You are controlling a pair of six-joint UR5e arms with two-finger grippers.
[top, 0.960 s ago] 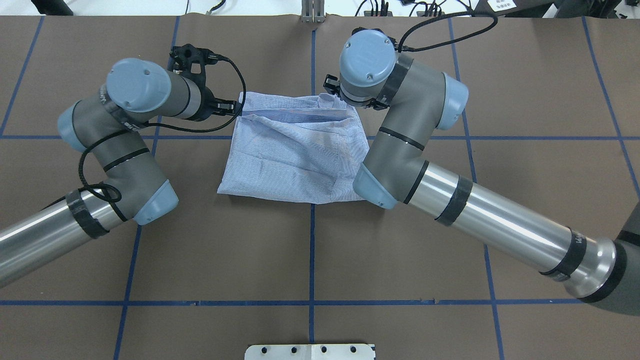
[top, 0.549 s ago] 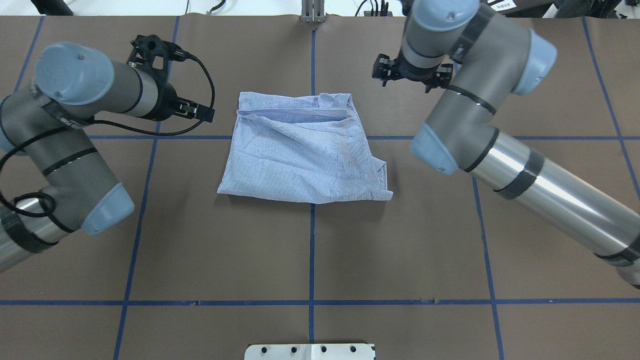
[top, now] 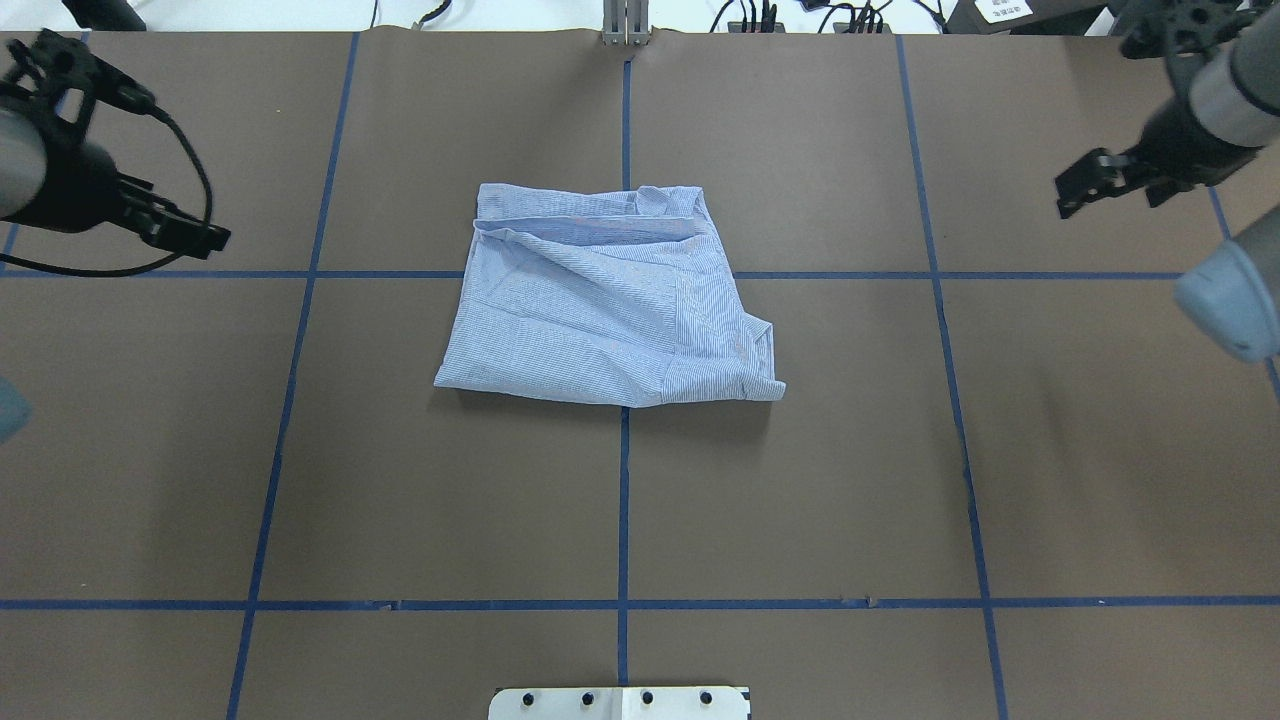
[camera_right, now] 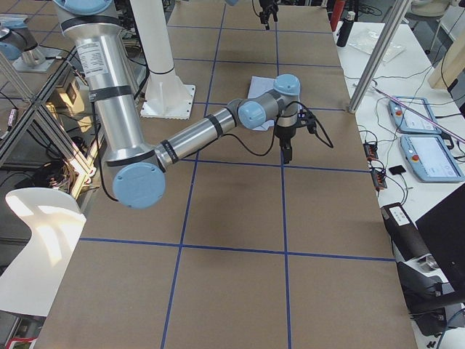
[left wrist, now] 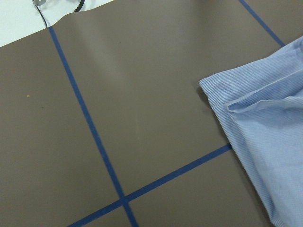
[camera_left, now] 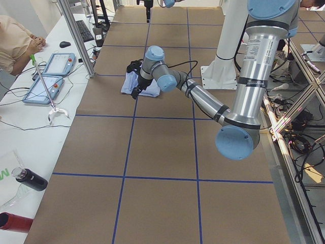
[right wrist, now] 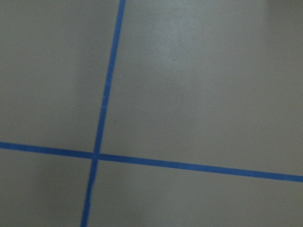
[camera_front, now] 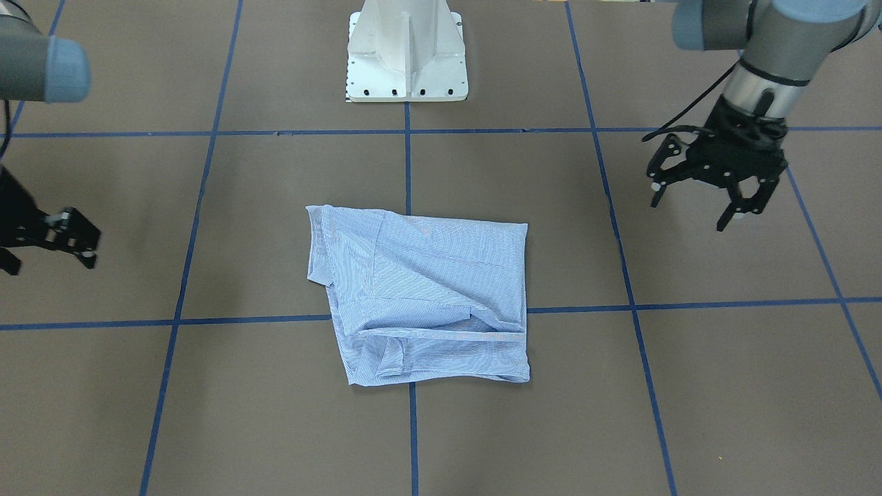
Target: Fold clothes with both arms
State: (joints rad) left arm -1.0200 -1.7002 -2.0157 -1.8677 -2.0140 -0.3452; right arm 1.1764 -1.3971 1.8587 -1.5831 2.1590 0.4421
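Observation:
The clothes are one light blue striped shirt (top: 600,300), lying folded into a rough rectangle in the middle of the brown table (top: 800,480); it also shows as the shirt (camera_front: 424,296) in the front view. My left gripper (top: 200,235) hangs open well to the shirt's left, holding nothing; the front view shows this left gripper (camera_front: 689,210) with fingers spread. My right gripper (top: 1105,195) is open and empty far off to the shirt's right, seen again as the right gripper (camera_front: 48,262). A shirt corner (left wrist: 255,118) fills the right of the left wrist view.
Blue tape lines (top: 624,500) mark a grid on the table. The white pedestal base (camera_front: 406,55) stands at the robot's side. Beyond the far edge, a side table holds tablets (camera_left: 48,76) and a bottle (camera_left: 30,179), with a seated person (camera_left: 15,43) there.
Both grippers have let go of the shirt's far edge and swung outward, left arm to the left, right arm to the right. The shirt stays flat and folded.

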